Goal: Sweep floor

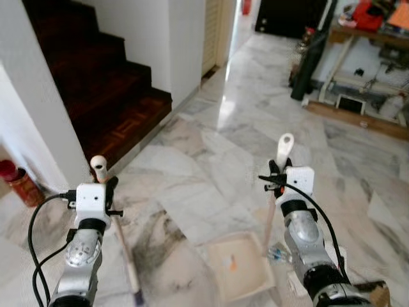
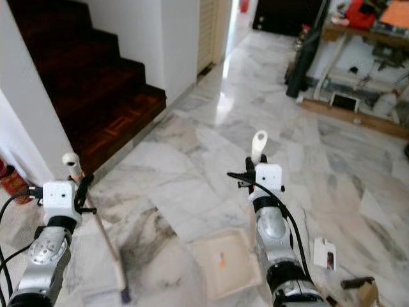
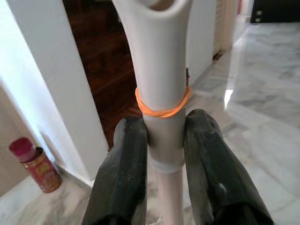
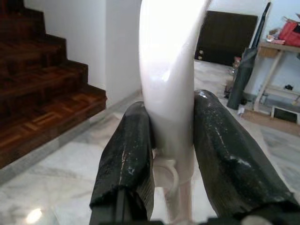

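The broom handle point(image 3: 161, 93) is clamped between the closed fingers of the left gripper point(image 3: 164, 140), while the dustpan handle point(image 4: 171, 70) is clamped by the right gripper point(image 4: 172, 140), with the dustpan tray point(image 1: 239, 268) resting on the marble floor point(image 1: 211, 160) directly below it.

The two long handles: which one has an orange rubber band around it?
The broom handle in the left gripper has the orange rubber band just above the fingers. The dustpan handle in the right gripper is plain white.
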`<state>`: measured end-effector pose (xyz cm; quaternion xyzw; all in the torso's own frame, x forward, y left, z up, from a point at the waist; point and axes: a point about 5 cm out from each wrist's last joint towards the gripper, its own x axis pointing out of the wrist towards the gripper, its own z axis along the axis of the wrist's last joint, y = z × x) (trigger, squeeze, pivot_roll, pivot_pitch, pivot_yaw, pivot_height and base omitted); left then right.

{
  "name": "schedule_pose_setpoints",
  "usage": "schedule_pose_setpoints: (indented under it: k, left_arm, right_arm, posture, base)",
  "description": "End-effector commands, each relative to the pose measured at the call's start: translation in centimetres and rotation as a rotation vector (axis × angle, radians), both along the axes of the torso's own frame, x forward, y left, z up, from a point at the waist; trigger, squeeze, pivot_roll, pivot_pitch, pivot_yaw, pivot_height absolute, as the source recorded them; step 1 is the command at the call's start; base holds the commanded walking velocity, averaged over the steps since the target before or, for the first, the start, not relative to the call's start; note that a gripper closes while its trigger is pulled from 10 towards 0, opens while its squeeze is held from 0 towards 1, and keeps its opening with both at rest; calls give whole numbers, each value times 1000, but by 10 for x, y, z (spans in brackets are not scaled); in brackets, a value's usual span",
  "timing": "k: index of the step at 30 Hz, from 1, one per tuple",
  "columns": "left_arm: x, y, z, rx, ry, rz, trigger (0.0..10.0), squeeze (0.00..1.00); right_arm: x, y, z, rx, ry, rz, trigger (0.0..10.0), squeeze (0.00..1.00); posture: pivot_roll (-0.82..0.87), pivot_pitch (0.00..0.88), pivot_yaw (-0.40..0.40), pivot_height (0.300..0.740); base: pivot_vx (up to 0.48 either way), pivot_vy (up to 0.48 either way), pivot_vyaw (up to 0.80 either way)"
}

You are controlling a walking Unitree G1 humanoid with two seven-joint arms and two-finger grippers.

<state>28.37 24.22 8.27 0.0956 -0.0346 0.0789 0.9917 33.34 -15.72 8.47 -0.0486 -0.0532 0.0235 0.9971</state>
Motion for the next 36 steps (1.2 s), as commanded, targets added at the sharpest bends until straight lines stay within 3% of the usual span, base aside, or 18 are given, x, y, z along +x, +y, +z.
schedule_pose_setpoints:
  k: [1,20,29,36]
  left_arm:
    - [5,-6,12,24,-57,-24,10000,0]
    - [7,-5,15,22,-63,-16,10000,0]
    - [7,-2,17,21,-72,-5,10000,0]
    - [7,-1,18,20,-80,-7,10000,0]
  right_arm:
    - [2,-8,8,15,-40,-29,10000,0]
    - [4,-11,10,23,-39,-49,10000,0]
    - [5,-15,10,26,-31,-72,10000,0]
    - [5,-16,8,27,-15,-78,10000,0]
  posture:
    - [118,0,-51,740]
    - [115,0,-46,740]
    - [109,0,-43,740]
    - [113,0,-43,740]
  base:
    - [319,0,0]
    - [311,0,0]
    - [0,0,0]
    - [0,0,-749]
